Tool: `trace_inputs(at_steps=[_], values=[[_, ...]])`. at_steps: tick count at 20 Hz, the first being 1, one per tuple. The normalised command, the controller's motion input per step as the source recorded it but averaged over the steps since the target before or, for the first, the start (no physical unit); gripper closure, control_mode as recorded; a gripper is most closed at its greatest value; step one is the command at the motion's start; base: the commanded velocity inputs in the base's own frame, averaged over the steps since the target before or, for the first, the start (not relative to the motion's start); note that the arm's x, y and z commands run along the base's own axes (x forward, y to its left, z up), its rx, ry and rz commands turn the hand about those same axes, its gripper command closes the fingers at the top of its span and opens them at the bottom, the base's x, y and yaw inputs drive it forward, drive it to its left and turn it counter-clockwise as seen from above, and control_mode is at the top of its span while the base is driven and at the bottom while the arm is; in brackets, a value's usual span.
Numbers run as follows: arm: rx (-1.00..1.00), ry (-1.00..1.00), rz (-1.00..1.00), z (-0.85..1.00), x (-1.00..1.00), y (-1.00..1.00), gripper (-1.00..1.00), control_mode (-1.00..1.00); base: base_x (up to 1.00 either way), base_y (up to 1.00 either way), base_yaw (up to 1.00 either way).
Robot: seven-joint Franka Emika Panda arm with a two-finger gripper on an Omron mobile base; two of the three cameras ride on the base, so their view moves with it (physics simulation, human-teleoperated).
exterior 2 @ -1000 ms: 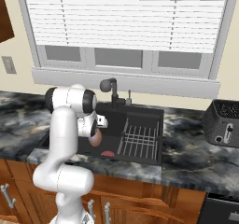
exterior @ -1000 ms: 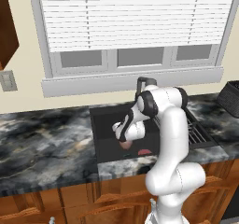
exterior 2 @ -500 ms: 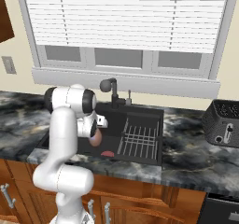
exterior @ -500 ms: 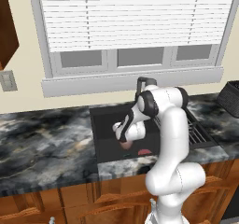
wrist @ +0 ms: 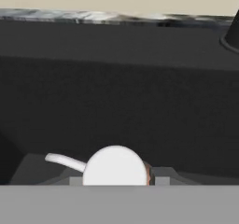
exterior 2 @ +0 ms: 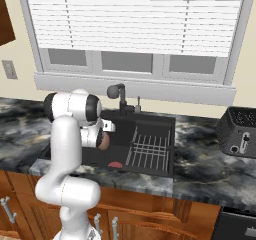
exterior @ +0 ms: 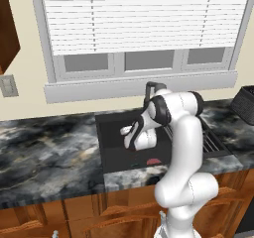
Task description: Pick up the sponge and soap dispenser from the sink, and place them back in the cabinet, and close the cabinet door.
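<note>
Here, end effector (wrist: pixel 115 183) clamped on soap dispenser (wrist: pixel 115 166) inside sink (wrist: pixel 116 87), sponge (exterior 2: pixel 115 164) lying below.

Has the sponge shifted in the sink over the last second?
No. The sponge lies on the sink floor near the front wall, beside the wire rack, as it did a second ago.

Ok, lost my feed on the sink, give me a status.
Gripper down in the sink, shut on the soap dispenser. Sponge loose on the basin floor. Wire rack alongside, apart from the arm.
</note>
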Motion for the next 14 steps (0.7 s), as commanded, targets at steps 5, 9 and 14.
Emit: trace_inputs(at_steps=[5, 9, 14], values=[[0.0, 0.0, 0.0, 0.6, -0.14, 0.0, 1.0, -1.0, 0.0, 0.0, 0.0], [0.0, 0.0, 0.0, 0.65, -0.17, 0.0, 1.0, -1.0, 0.0, 0.0, 0.0], [0.0, 0.0, 0.0, 0.54, -0.33, 0.0, 1.0, -1.0, 0.0, 0.0, 0.0]])
